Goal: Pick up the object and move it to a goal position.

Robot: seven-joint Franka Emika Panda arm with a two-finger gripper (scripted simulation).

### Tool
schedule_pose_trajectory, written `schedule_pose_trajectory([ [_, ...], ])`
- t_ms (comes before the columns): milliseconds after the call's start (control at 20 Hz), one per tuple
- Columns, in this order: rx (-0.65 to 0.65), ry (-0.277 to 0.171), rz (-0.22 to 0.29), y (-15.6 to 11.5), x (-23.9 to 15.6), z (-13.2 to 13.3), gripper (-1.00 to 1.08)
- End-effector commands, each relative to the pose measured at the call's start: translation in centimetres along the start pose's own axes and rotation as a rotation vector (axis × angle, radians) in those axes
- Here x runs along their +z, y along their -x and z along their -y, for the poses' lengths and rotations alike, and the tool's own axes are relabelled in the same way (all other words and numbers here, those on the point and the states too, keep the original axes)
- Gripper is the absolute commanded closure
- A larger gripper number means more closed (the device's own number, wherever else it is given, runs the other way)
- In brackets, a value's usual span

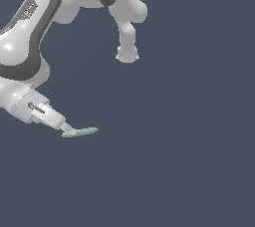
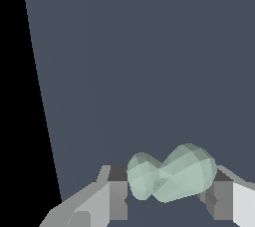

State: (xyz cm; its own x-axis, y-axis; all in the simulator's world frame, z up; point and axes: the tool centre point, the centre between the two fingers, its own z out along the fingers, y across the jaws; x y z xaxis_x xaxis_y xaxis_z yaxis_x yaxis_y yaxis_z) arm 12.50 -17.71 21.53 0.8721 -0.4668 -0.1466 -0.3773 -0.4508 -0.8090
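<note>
The object (image 1: 84, 132), a slender pale grey-green bar with tapered ends, lies nearly level at the lower left of the exterior view. My gripper (image 1: 69, 132) reaches down to it from the exterior view's left and meets it near one end, so most of the bar sticks out toward the right. In the wrist view the object (image 2: 172, 177) fills the gap between the two fingers (image 2: 117, 198), touching both pads, and the gripper (image 2: 167, 201) is shut on it. No goal position is marked in either view.
A plain dark grey-blue surface (image 1: 189, 161) fills most of both views. The arm's white upper links (image 1: 127, 27) hang above the scene at the top left of the exterior view.
</note>
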Motion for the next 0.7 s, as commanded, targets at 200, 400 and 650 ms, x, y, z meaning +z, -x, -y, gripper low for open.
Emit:
schedule_pose_trajectory([
  [200,-0.163,-0.109,-0.058,-2.3,-5.6,3.8,1.08],
  [400,-0.236,-0.159,-0.083,-3.0,-8.3,5.4,1.08],
  [650,-0.292,-0.198,-0.102,-3.4,-10.5,6.7,1.08],
])
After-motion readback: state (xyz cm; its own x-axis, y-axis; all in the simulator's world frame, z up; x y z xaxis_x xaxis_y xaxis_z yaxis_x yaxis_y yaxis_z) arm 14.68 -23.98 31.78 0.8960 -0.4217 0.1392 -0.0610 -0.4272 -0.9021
